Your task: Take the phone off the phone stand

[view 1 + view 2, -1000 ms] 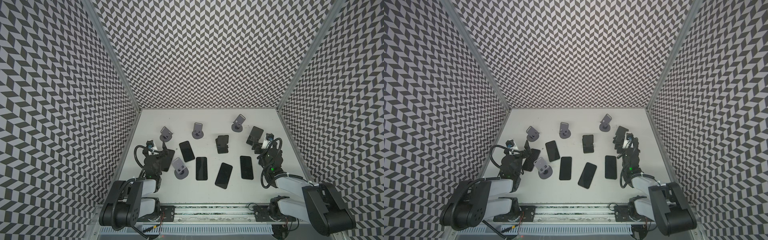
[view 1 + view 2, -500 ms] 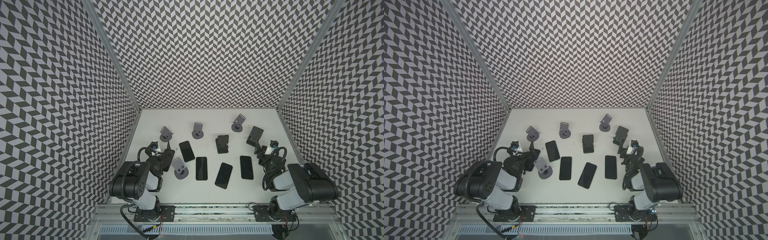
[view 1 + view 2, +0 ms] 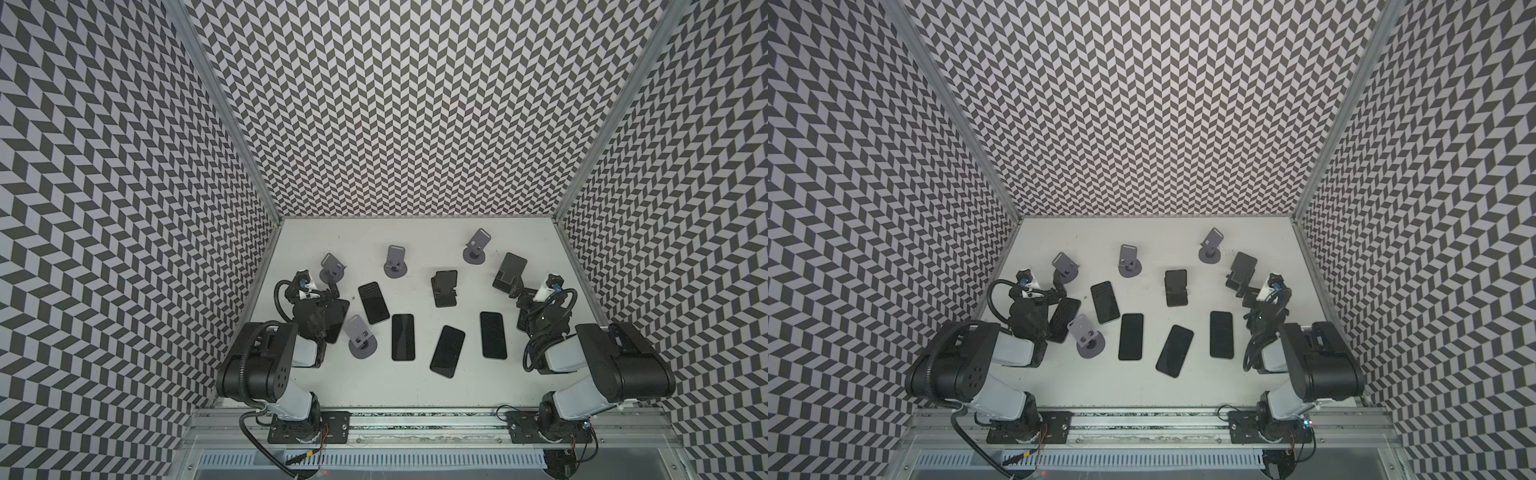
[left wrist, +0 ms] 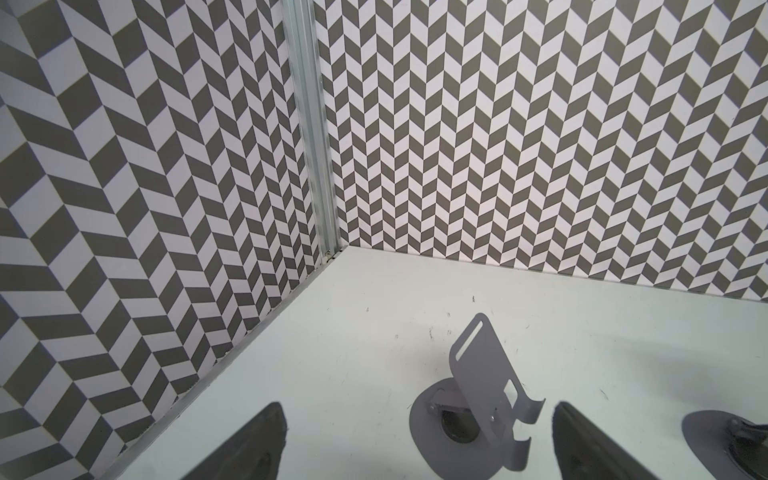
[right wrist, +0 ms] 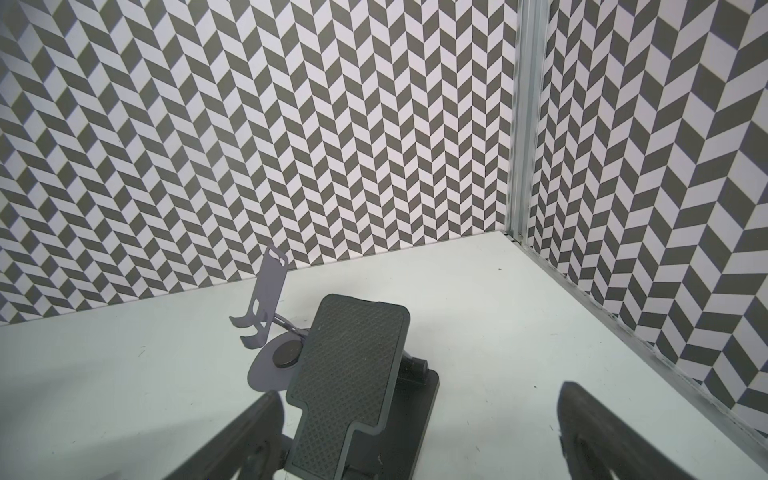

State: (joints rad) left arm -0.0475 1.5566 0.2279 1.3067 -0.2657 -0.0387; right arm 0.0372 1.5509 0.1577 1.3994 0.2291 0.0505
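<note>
**Phone flat on the table, just behind the open left fingers**

Both top views look down on a white table [image 3: 395, 386] walled in by chevron-patterned panels. Two robot arms reach in from the near edge.

The left gripper [image 3: 330, 291] has its jaws spread wide and grips nothing. A black phone [image 3: 338, 320] lies flat on the table just behind the fingertips, on the arm's side. One edge is hidden under the wrist, and whether the wrist touches it cannot be told. In the left wrist view, the two dark fingers [image 4: 249, 449] frame a grey stand [image 4: 478, 374] with a round base. It sits just ahead of them and touches neither, with its cradle tilted back.

The right gripper [image 3: 515, 291] is also spread wide and holds nothing. In the right wrist view, its fingers [image 5: 241, 449] sit on either side of a black stand [image 5: 353, 365] whose textured plate leans back. One finger is close beside the plate's lower edge and the other is well apart from it. A second grey stand [image 5: 268, 291] stands just behind.

Four more phones [image 3: 403, 336] lie flat with dark screens, spread across the middle of the table between the two arms.

A middle black stand [image 3: 444, 286] sits beyond them. Whether the dark panel on it is a phone cannot be told.
</note>
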